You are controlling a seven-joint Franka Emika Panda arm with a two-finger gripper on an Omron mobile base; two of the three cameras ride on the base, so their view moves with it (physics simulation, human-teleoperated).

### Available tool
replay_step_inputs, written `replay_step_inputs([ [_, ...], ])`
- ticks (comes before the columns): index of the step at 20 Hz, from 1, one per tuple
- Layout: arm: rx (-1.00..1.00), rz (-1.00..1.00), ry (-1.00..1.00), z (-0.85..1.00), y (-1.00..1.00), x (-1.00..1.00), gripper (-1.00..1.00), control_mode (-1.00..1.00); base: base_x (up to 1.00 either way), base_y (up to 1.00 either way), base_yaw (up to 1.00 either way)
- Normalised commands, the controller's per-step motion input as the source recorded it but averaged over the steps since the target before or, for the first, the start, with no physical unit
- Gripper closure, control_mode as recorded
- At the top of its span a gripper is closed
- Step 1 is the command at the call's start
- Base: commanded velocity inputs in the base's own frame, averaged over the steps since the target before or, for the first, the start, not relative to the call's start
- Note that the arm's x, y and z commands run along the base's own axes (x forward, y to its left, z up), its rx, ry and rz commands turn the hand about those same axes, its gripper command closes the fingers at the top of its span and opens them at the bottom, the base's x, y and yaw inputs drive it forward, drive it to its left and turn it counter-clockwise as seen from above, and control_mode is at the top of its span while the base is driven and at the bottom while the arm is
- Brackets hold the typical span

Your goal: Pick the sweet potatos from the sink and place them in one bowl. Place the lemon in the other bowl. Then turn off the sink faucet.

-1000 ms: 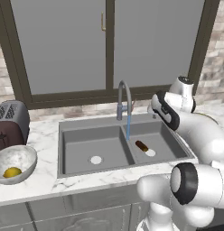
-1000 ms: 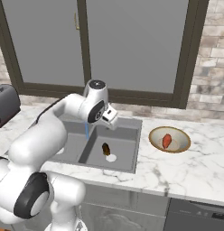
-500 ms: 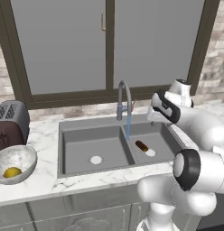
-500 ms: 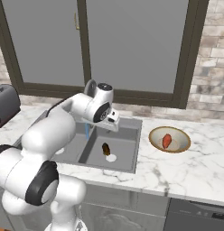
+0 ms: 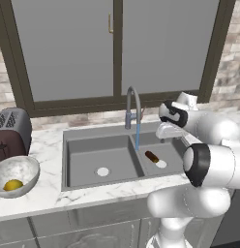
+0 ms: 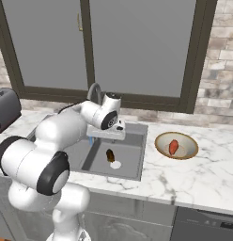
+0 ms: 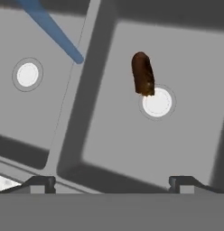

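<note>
Left base view: lemon (image 5: 13, 184) sits in marbled bowl (image 5: 15, 175); right base view: orange tuber (image 6: 173, 147) lies in tan bowl (image 6: 176, 145); hand view: gripper (image 7: 112, 182), fingers spread, above brown sweet potato (image 7: 142, 73) beside drain (image 7: 156, 102)—best descend centred across its short axis.

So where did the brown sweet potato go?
The dark brown sweet potato lies in the sink's right basin, one end touching the round pale drain, right of the water stream.
</note>
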Motion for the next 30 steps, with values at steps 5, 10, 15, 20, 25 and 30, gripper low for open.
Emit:
replay_step_inputs([
  [5, -0.03, 0.22, 0.01, -0.55, 0.00, 0.23, -1.00, -1.00, 0.00, 0.00, 0.00],
  [10, -0.03, 0.11, -0.06, -0.52, 0.05, 0.11, -1.00, -1.00, 0.00, 0.00, 0.00],
  [15, -0.01, 0.00, -0.18, -0.34, 0.22, 0.00, -1.00, -1.00, 0.00, 0.00, 0.00],
  [20, -0.03, -0.01, -0.21, -0.33, 0.22, 0.00, -1.00, -1.00, 0.00, 0.00, 0.00],
  [25, -0.04, 0.00, -0.19, -0.31, 0.01, 0.14, -1.00, -1.00, 0.00, 0.00, 0.00],
  [30, -0.04, 0.00, -0.14, -0.28, 0.00, 0.20, -1.00, -1.00, 0.00, 0.00, 0.00],
])
